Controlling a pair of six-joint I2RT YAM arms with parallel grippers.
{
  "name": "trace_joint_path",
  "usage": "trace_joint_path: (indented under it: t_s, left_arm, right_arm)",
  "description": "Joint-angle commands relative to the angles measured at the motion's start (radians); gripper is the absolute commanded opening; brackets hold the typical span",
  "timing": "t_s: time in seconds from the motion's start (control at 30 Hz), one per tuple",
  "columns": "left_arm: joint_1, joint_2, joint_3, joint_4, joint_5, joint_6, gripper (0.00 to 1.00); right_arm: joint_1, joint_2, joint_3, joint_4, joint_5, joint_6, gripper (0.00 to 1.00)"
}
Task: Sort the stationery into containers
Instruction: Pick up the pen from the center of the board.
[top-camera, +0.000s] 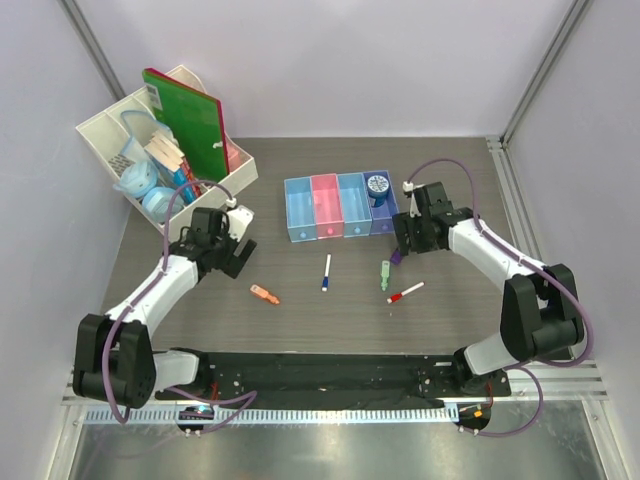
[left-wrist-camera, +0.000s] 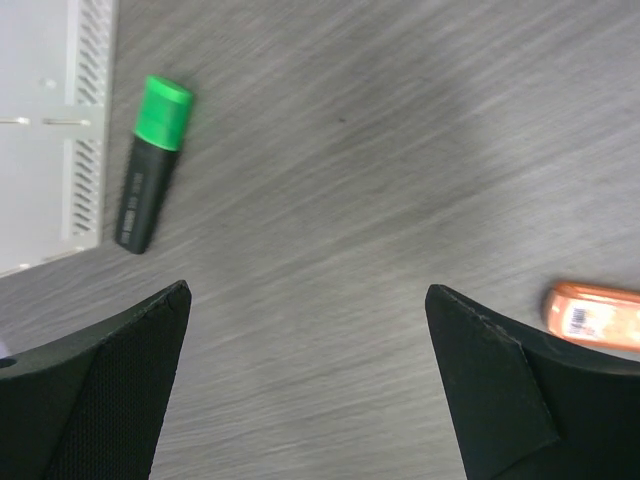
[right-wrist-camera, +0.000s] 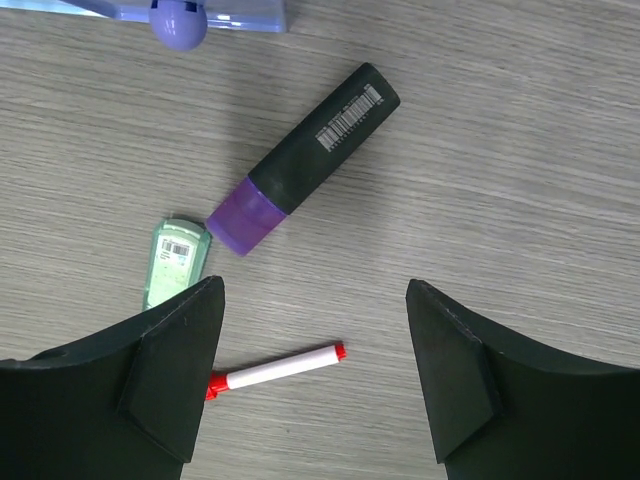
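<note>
The containers (top-camera: 338, 206) stand as a joined row of blue, pink, blue and purple bins at mid table. On the table lie an orange marker (top-camera: 265, 294), a blue-white pen (top-camera: 326, 272), a pale green stubby piece (top-camera: 384, 275) and a red-white pen (top-camera: 405, 292). My left gripper (top-camera: 240, 260) hangs open over bare table, between a green-black marker (left-wrist-camera: 152, 165) and the orange marker (left-wrist-camera: 592, 315). My right gripper (right-wrist-camera: 315, 295) is open above the table, empty. Just beyond its tips lies the purple-black marker (right-wrist-camera: 305, 160), with the red-white pen (right-wrist-camera: 275, 368) by its left finger.
A big white desk organiser (top-camera: 110, 135) at the back left holds a green notebook (top-camera: 185, 125) and pale blue lidded pots (top-camera: 150, 190). A round blue object (top-camera: 377, 185) sits in the purple bin. The organiser's wall (left-wrist-camera: 50, 130) is close on the left gripper's left.
</note>
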Motion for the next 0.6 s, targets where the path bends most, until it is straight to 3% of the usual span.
trace_joint_path:
  t_s: [0.0, 0.17, 0.4, 0.57]
  left_arm:
    - [0.014, -0.009, -0.004, 0.113, -0.09, 0.069, 1.0]
    - [0.08, 0.042, 0.008, 0.13, -0.035, 0.157, 1.0]
    - [0.268, 0.165, 0.083, 0.08, 0.18, 0.266, 1.0]
    - [0.309, 0.229, 0.101, 0.104, 0.239, 0.332, 1.0]
  right_arm:
    - [0.024, 0.002, -0.007, 0.086, -0.016, 0.05, 0.78]
    - [0.047, 0.024, -0.026, 0.129, -0.015, 0.066, 0.78]
    - [0.09, 0.086, -0.052, 0.167, 0.049, 0.073, 0.78]
    - [0.108, 0.125, -0.043, 0.187, 0.071, 0.077, 0.78]
